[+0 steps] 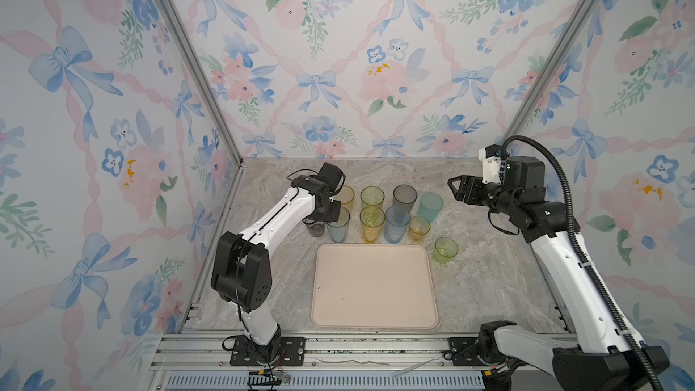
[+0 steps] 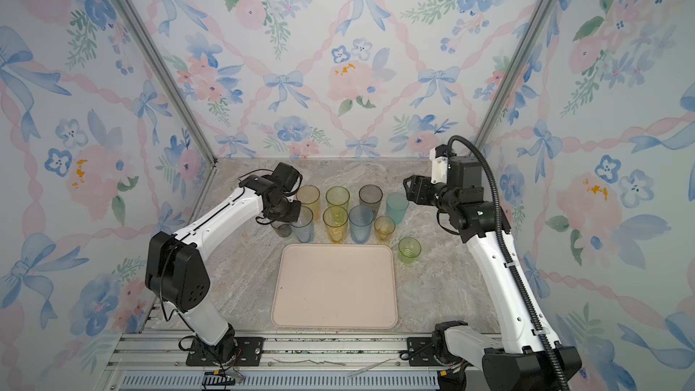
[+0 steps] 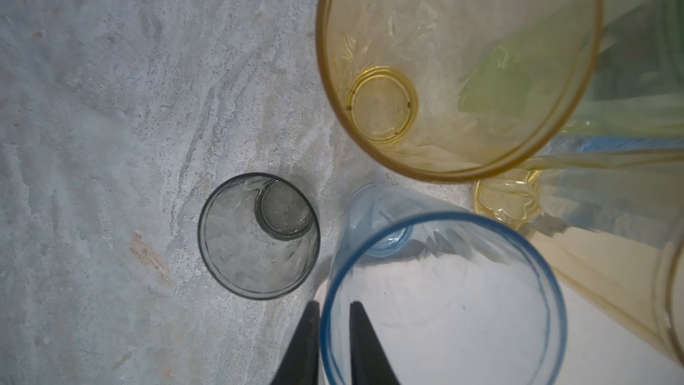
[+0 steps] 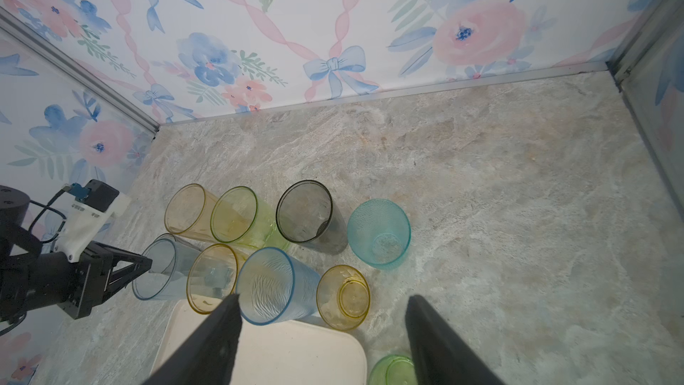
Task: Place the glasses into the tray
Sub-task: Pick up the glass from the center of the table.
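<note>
**Top views.**
- Tray (image 1: 376, 287) (image 2: 334, 287) (cream, low rim): laid flat on the bench (image 1: 489, 276), on the side nearer the arm bases.
- Glasses (image 1: 371, 223): ten are counted, all upright on the bench beyond the tray's far edge, none on it. Four tall ones form a back row. A short green tumbler (image 1: 446, 250) is set apart by the tray's far right corner.
- Left end effector (image 1: 333, 220): pointed down at the blue tumbler (image 1: 338, 229), with a short smoky tumbler (image 1: 316, 228) just beside it.
- Right end effector (image 1: 455, 188): held in the air near the teal tumbler (image 1: 430, 206), spread wide, nothing gripped.

**Left wrist view.**
- Left end effector (image 3: 334, 307): fingers are drawn nearly together astride the rim of the blue tumbler (image 3: 462, 290), one outside and one inside. Whether the wall is actually pinched cannot be told.
- Short smoky tumbler (image 3: 259, 235): apart from the blue one, untouched.

**Right wrist view.**
- Right end effector (image 4: 324, 305): fingers (image 4: 222, 331) wide apart, empty, above the tray's far edge (image 4: 277, 350).
- Left end effector (image 4: 150, 264): shown at the blue tumbler (image 4: 163, 283).
</note>
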You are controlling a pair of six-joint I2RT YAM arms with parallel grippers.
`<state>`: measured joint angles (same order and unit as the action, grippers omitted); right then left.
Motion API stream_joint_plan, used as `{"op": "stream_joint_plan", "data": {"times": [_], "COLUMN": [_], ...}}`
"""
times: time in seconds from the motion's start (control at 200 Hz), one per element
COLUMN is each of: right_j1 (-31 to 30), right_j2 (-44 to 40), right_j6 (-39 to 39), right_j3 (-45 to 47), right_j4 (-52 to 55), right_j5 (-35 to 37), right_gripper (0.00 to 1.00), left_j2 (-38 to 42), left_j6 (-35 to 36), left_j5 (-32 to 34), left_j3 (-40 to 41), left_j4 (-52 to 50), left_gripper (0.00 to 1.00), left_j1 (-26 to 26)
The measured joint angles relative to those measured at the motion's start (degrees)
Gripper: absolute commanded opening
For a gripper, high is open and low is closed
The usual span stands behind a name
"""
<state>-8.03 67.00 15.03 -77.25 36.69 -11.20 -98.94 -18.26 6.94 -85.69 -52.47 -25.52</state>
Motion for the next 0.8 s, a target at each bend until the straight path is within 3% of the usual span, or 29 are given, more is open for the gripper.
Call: {"op": "stream_joint_plan", "data": {"times": [0.8], "right_j1": [2.67], "right_j2": [-0.02], "right_j6": [0.02], "right_j3": [0.57], "right_j4": [0.00], "right_j5": [-2.14], "right_gripper": [0.73], "left_j2": [-1.33], "left_j6": [0.09], "left_j5": [-0.79], "left_j3": [-1.42], "left_j4": [-0.39], "left_gripper": [0.03], "left_j1": [-0.02]}}
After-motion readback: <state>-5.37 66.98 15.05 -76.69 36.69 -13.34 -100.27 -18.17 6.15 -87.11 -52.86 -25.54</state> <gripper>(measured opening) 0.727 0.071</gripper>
